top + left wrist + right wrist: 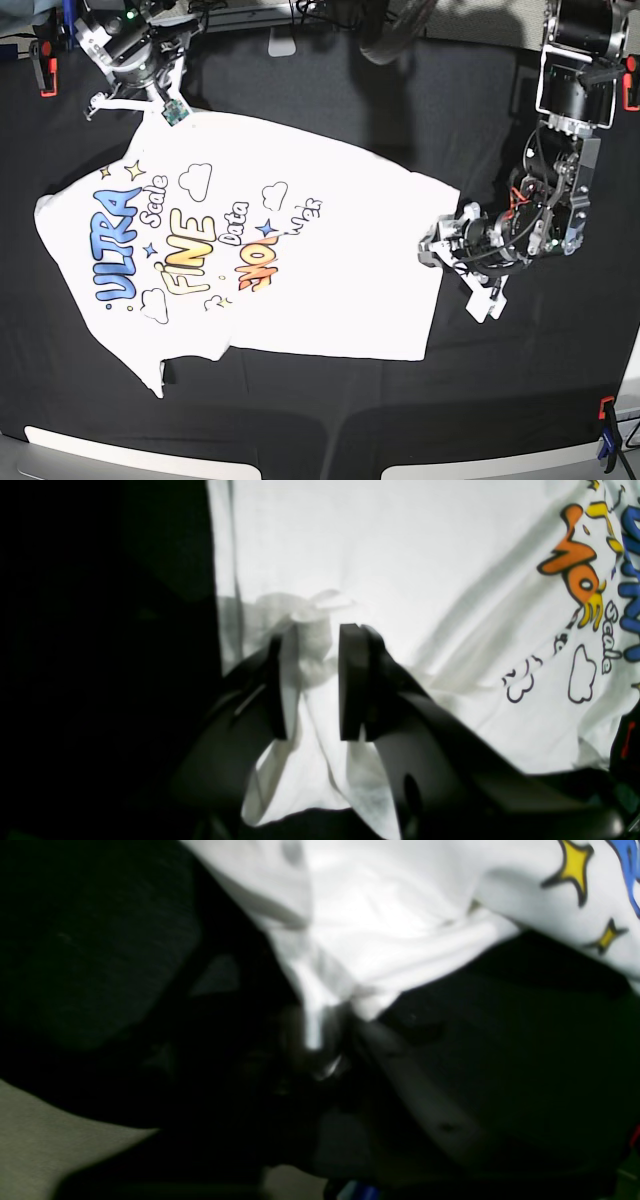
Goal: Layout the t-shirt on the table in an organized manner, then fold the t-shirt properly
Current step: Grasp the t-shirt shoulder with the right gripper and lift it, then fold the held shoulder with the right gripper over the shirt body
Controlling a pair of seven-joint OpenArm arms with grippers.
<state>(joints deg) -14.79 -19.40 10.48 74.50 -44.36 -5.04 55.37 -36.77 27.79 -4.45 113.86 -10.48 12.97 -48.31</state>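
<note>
The t-shirt [300,230] lies print-up across the middle of the black worktop [520,400]. At centre right of the base view, the left gripper [312,680] stands partly open around a bunched fold of its edge. At upper left, the right gripper [320,1050] pinches a corner.

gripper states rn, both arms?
Left gripper: partly open, bunched t-shirt hem between the jaws.
Right gripper: shut on the t-shirt's edge; view blurry.
</note>
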